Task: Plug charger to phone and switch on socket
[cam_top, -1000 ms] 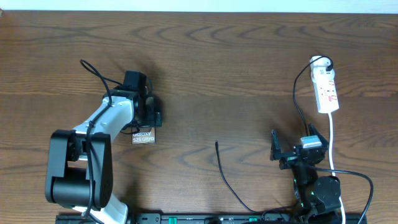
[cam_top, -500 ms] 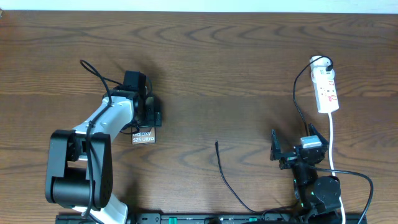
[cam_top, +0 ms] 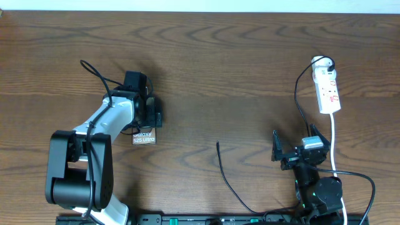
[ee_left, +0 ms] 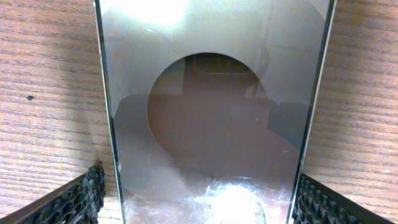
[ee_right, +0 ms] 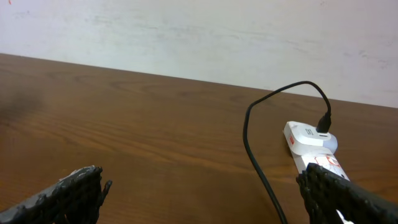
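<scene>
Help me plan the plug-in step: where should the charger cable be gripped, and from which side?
The cable lies flat and thin on the table, its free end clear of other things. Likely best: grip just behind that tip, from above, closing across it.

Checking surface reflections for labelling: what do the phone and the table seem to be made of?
The phone looks like glossy glass or polished plastic in a thin metallic frame: its face shows reflections and glare. The table looks like dark wood or wood-grain laminate, matt, with visible grain.
</scene>
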### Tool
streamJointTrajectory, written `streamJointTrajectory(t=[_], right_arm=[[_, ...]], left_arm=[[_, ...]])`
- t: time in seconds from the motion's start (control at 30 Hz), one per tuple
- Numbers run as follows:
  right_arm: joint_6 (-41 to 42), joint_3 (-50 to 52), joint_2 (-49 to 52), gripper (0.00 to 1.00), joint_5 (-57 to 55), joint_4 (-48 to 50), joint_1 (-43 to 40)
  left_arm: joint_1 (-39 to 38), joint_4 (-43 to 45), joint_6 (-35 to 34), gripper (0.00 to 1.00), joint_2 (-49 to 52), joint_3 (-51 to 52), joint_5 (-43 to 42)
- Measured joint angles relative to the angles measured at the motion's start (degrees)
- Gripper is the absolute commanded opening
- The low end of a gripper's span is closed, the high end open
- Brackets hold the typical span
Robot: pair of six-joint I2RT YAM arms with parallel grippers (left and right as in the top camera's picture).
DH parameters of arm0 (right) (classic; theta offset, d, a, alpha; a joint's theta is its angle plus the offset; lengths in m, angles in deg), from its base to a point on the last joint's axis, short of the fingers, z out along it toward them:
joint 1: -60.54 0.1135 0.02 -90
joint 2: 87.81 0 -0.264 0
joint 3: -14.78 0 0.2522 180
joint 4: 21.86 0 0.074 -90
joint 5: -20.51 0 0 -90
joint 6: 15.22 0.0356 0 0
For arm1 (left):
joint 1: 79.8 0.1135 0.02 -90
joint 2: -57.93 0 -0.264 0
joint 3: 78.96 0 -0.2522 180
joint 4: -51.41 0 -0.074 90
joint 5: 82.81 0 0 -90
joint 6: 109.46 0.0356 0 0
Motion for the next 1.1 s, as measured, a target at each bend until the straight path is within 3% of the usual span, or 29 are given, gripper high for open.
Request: streamJointTrajectory(t=[0.7,1.1], right_arm=[[0.00,0.00,0.00,0.99,0.02,0.02,0.00],[0.00,0.00,0.00,0.99,0.00,0.00,0.00]], left_arm=[[0.00,0.02,-0.04,0.93,0.00,0.00,0.00],[0.11,0.00,-0.04,0.88,0.00,0.00,0.09]])
